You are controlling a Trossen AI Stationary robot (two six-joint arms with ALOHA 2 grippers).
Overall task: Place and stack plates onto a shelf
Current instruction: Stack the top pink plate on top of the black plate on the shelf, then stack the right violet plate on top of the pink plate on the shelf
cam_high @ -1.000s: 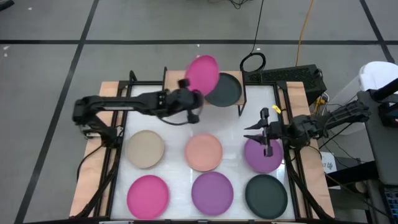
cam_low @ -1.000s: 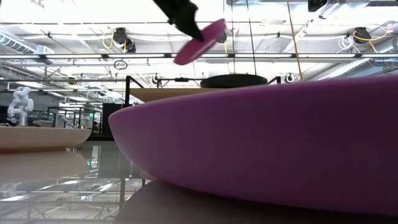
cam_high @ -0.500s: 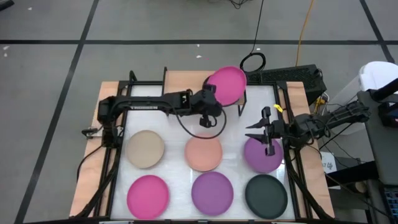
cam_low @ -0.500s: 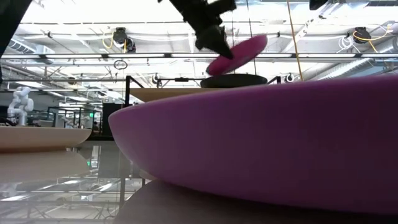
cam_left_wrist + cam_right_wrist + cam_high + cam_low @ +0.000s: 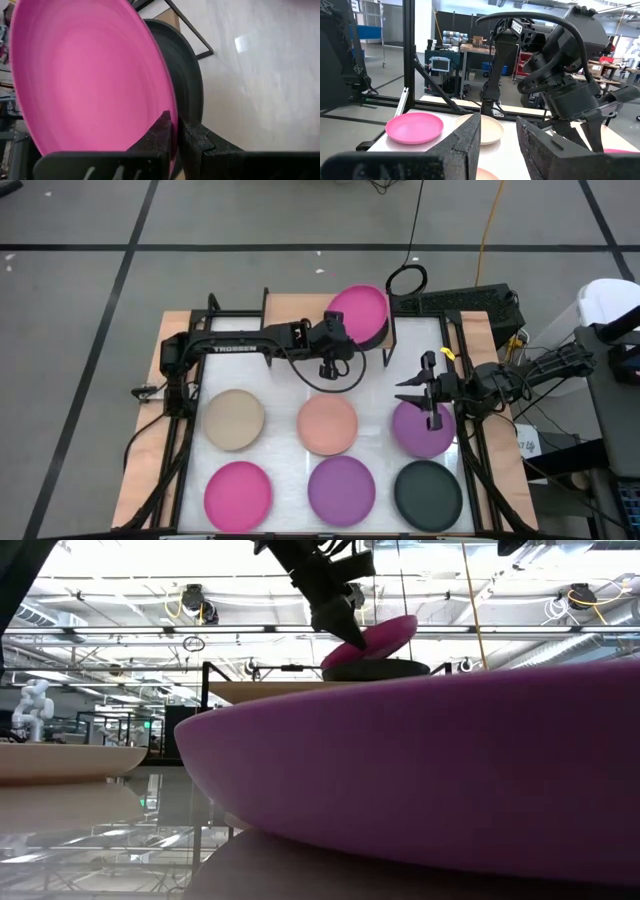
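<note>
- The left gripper [image 5: 340, 338], clamped on the round matte magenta-pink plate [image 5: 358, 314], has lowered it onto the dark grey-black plate [image 5: 376, 669] atop the low wooden shelf [image 5: 290, 307].
- The right gripper [image 5: 422, 392] stays above the purple plate [image 5: 422, 432], fingers parted.

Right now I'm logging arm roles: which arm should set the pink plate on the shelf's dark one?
Left: its claw grips the magenta plate over the dark plate; the right claw hovers open.

Shelf [image 5: 290, 307]: I see it at the bench's [image 5: 280, 405] far edge.
Shelf's right end: two stacked plates [image 5: 360, 315].
Bench: six plates [image 5: 328, 424] in two rows.
</note>
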